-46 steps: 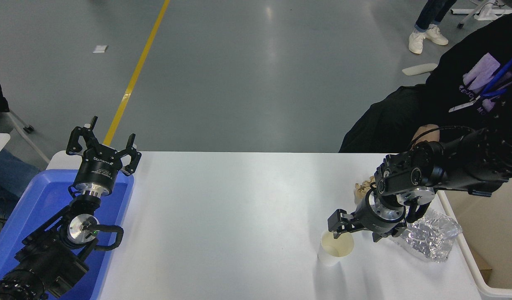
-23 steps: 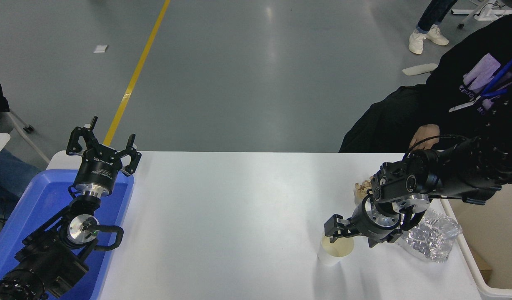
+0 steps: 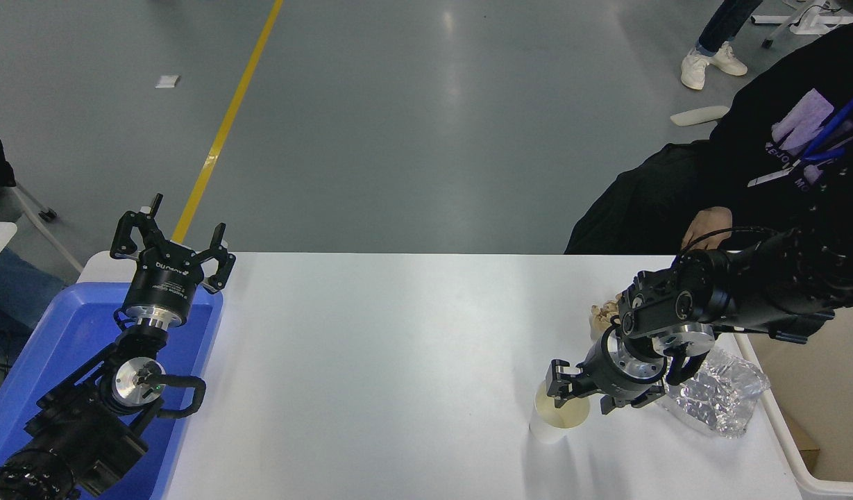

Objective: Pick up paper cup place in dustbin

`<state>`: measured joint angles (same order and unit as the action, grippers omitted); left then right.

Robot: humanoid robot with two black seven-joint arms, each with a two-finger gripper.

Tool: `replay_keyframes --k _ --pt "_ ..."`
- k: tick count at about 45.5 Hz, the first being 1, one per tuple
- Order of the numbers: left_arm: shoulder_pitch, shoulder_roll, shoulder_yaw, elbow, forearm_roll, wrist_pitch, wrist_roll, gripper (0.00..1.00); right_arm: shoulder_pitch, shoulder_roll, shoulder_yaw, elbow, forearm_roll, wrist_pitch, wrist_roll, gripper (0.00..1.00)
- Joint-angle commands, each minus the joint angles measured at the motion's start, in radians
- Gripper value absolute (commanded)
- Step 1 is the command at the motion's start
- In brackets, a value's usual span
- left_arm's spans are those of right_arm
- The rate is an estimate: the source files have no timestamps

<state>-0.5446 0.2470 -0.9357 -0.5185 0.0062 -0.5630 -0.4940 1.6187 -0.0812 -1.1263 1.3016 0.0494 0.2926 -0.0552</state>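
The paper cup [image 3: 559, 417] stands upright on the white table [image 3: 398, 347] at the front right, its cream inside showing. My right gripper [image 3: 583, 394] reaches in from the right and hangs over the cup's rim. One finger [image 3: 558, 383] dips into the cup's mouth and the other sits outside its right side, so the jaws straddle the right wall with a gap. The off-white dustbin [image 3: 794, 455] stands off the table's right edge, partly cut off by the picture. My left gripper [image 3: 173, 239] is open and parked over the blue tray at the left.
A crinkled silver foil tray [image 3: 718, 396] lies just right of the cup, under my right wrist. A crumpled tan paper wad [image 3: 602, 312] lies behind the wrist. The blue tray [image 3: 58, 340] is at the table's left end. A person in black sits at the far right, hand [image 3: 704, 226] near the table edge.
My right gripper has sunk a little toward the cup, and its jaws have narrowed around the cup's right wall. The cup and the left arm have not moved.
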Motion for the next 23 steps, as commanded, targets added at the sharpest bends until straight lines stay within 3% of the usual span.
replay_keyframes --k 1,10,15,23 --pt "0.000 0.000 0.000 0.000 0.000 0.000 -0.001 0.98 -0.002 0.000 0.005 0.001 0.003 0.000 0.000 0.53" --pt "0.000 0.000 0.000 0.000 0.000 0.000 0.000 0.98 -0.002 0.000 0.013 0.001 0.004 0.000 0.000 0.52" --pt "0.000 0.000 0.000 0.000 0.000 0.000 0.000 0.98 -0.005 0.000 0.013 0.001 0.004 0.002 0.000 0.43" --pt "0.000 0.000 0.000 0.000 0.000 0.000 0.000 0.98 -0.010 0.000 0.016 0.001 0.004 0.002 0.000 0.39"
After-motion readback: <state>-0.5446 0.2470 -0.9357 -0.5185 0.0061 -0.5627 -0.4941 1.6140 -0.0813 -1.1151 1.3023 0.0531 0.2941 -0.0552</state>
